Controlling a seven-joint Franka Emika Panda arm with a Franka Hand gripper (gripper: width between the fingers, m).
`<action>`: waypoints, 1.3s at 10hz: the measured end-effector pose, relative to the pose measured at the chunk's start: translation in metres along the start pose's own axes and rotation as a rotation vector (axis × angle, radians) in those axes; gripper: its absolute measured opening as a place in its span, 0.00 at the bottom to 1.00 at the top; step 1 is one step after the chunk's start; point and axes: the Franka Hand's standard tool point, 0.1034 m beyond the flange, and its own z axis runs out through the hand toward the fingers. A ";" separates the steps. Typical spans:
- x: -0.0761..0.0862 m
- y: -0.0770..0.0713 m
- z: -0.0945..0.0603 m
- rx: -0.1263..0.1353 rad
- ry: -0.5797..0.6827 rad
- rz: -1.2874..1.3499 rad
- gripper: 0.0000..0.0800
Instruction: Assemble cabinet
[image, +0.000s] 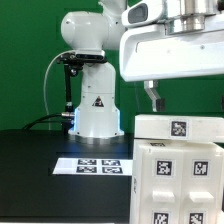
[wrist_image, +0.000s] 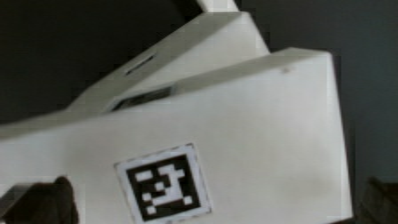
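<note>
Up close, the white boxy cabinet (image: 178, 170) of flat tagged panels fills the exterior view toward 4 o'clock on the black worktop (image: 30, 170).
Behind it hangs a green backdrop (image: 25, 50), with the white arm base (image: 96, 105) standing at centre and the flat white marker board (image: 98, 165) lying near the cabinet at its 9 o'clock. A dark finger (image: 155, 97) hangs just above the cabinet's top; the fingers are spread wide open. The wrist view shows a tagged white panel (wrist_image: 214, 130) close up.
</note>
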 end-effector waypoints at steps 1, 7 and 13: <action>0.000 0.000 0.000 0.000 0.000 -0.062 1.00; 0.005 0.002 -0.002 -0.042 -0.032 -0.823 1.00; 0.000 0.011 0.013 -0.107 -0.096 -1.376 1.00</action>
